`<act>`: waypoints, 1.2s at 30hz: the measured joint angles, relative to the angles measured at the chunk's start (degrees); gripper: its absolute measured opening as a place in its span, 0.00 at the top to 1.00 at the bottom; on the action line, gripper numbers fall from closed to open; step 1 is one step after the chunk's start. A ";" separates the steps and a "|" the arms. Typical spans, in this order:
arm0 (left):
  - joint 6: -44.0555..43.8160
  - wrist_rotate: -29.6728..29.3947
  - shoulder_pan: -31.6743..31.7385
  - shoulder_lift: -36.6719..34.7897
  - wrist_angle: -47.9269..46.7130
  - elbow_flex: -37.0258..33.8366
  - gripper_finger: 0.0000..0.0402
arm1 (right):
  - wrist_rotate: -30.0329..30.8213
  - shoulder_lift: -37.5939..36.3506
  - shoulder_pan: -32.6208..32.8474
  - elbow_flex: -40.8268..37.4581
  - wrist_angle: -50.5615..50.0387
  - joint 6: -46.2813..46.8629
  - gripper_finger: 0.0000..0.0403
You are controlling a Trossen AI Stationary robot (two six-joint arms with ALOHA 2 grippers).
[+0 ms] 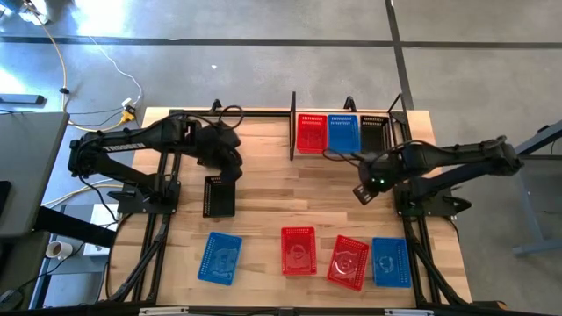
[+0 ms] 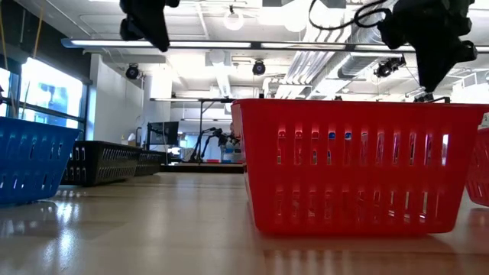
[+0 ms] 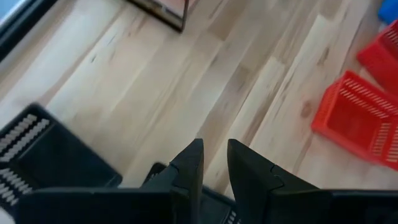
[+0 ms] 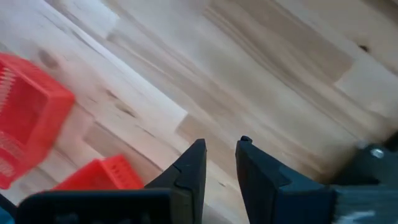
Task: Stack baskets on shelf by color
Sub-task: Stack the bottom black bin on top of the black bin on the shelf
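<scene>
The shelf (image 1: 292, 132) stands at the table's far edge with a red basket (image 1: 311, 133), a blue basket (image 1: 343, 133) and a black basket (image 1: 372, 133) side by side in it. A black basket (image 1: 219, 196) rests on the table left of the middle. Along the near edge lie a blue basket (image 1: 219, 257), a red basket (image 1: 299, 250), a tilted red basket (image 1: 349, 262) and a blue basket (image 1: 390, 262). My left gripper (image 1: 231, 165) hovers above the loose black basket's (image 3: 37, 152) far end, fingers narrowly apart and empty. My right gripper (image 1: 363, 192) hangs over bare wood, also narrowly open and empty.
Bare wood (image 1: 299, 197) stretches between the shelf and the near row of baskets. The arm frames' black rails (image 1: 158, 237) run along the table's left and right sides. In the low view the near red basket (image 2: 351, 164) fills the foreground.
</scene>
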 joint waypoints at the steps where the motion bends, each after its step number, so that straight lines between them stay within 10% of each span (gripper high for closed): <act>1: -0.41 -0.20 -0.24 0.00 -0.60 0.00 0.84 | 0.66 0.00 0.56 0.00 0.63 0.36 0.81; 19: -21.32 -7.69 -8.39 0.00 -11.12 -0.04 0.84 | 2.35 0.02 1.80 0.00 7.36 -6.04 0.81; 36: -20.31 2.86 -23.77 0.20 -12.58 -0.07 0.82 | 5.61 0.04 1.65 0.00 8.11 -13.64 0.81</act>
